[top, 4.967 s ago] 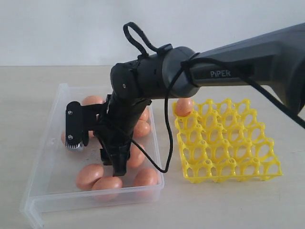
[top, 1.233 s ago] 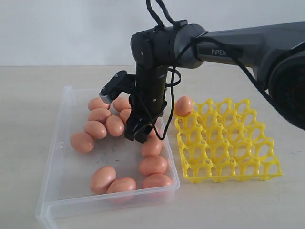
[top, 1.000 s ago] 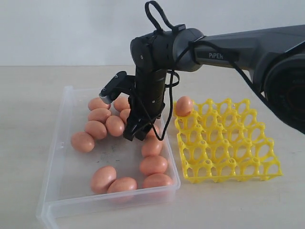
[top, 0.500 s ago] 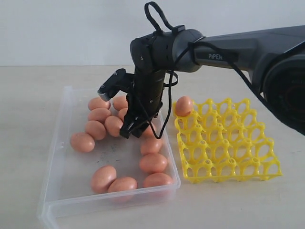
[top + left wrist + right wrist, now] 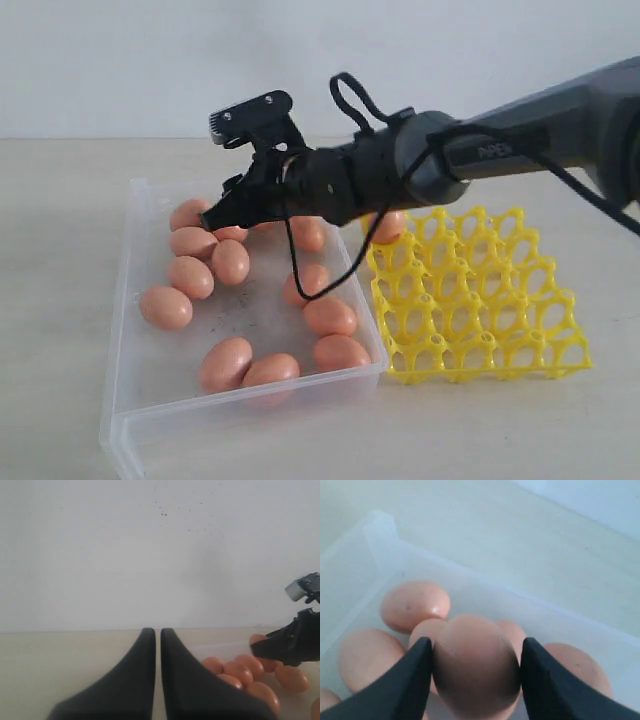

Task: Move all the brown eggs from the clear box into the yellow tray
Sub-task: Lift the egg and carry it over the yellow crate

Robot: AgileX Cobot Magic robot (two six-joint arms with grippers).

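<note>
Right wrist view: hand (image 5: 475, 652) around brown egg (image 5: 476, 672)

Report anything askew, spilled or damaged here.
No brown egg looks cracked or spilled. The clear box sits skewed relative to the yellow tray, and dark scuffs mark its floor.

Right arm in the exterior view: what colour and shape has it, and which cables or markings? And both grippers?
The right arm is a dark grey, rounded tube with pale lettering. A thin black cable loops around its wrist. A small black block with bright screws sits at the wrist. The right gripper and left gripper each have two black, tapering fingers.
</note>
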